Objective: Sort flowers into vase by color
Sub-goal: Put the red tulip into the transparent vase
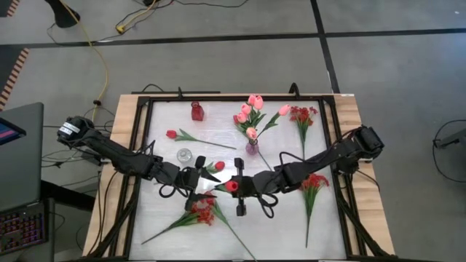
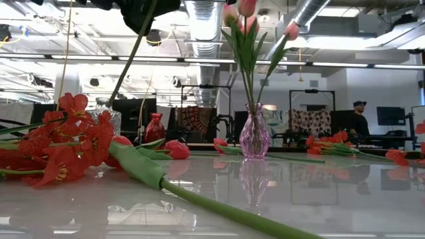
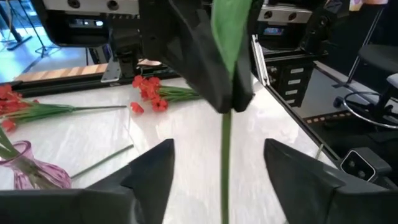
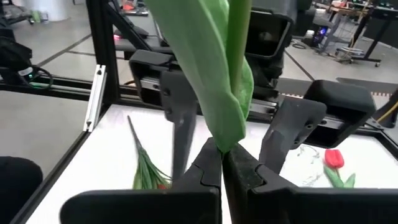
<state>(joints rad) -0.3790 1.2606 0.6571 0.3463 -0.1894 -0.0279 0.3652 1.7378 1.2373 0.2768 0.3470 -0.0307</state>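
My right gripper [image 4: 222, 165] hangs over the table's middle [image 1: 239, 188], shut on a red tulip [image 1: 231, 186] with a green stem [image 3: 225, 155] and a leaf [image 4: 205, 68]. Facing it, my left gripper [image 3: 225, 180] is open [image 1: 210, 180]. Its fingers stand on either side of the stem below the right gripper and are clear of it. A purple vase [image 1: 251, 148] at the centre holds several pink tulips [image 1: 251, 105]. A red vase [image 1: 196, 111] and a clear vase [image 1: 184, 155] stand left of it. My right gripper pinches the tulip's stem, where the leaf wraps it [image 4: 229, 142], between its two fingers. The fingers come nearly level from the table's right and lie across the stem. The head sits at the gripper and the stem [image 2: 133, 56] hangs slanting below, its lower end hidden behind a red spray.
Red tulips lie at the left [image 1: 172, 134] and near my left gripper [image 1: 218, 166]. Red sprays lie at the far right [image 1: 302, 115], right [image 1: 314, 182] and near middle [image 1: 204, 212]. A black frame [image 1: 142, 145] borders the table. A person [image 2: 359, 119] stands in the room beyond.
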